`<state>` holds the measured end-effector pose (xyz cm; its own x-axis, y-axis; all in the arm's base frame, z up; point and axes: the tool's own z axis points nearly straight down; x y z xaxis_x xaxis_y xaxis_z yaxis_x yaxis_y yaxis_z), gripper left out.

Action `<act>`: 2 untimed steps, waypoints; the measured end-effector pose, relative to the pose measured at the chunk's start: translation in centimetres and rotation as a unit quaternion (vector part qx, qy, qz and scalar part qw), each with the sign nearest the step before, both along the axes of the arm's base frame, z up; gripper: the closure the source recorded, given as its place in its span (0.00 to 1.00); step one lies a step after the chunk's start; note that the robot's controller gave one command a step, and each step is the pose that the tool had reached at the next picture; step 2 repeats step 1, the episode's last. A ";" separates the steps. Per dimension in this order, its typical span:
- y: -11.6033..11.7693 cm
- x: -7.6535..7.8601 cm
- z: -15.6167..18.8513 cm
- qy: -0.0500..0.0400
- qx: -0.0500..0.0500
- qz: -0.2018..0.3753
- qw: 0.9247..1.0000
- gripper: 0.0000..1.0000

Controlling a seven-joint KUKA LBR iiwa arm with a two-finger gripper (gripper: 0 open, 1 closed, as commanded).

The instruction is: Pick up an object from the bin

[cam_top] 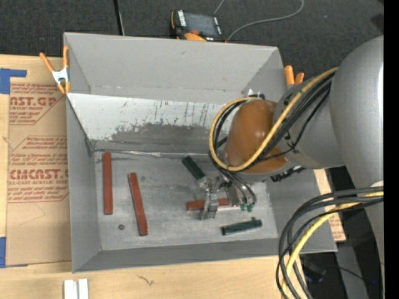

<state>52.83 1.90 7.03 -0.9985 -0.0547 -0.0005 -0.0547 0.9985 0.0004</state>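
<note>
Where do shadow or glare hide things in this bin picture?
Camera view: even light, no strong glare on the bin; the two red sticks at left show plainly; the arm and its cables overhang the hand and the red piece under it.

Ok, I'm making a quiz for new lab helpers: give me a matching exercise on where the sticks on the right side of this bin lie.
Things:
1. level red stick
2. level green stick
3. slanted green stick

Places:
a. near the lower right corner of the bin floor, as the camera sees it
b. at the gripper
c. just lower left of the arm's orange cover

Pairs: 1-b, 2-a, 3-c.
</note>
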 end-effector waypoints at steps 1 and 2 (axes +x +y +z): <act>-3.4 -1.8 18.2 -0.004 0.000 -0.045 0.999 1.00; -3.4 -1.8 18.2 -0.004 0.000 -0.045 0.999 1.00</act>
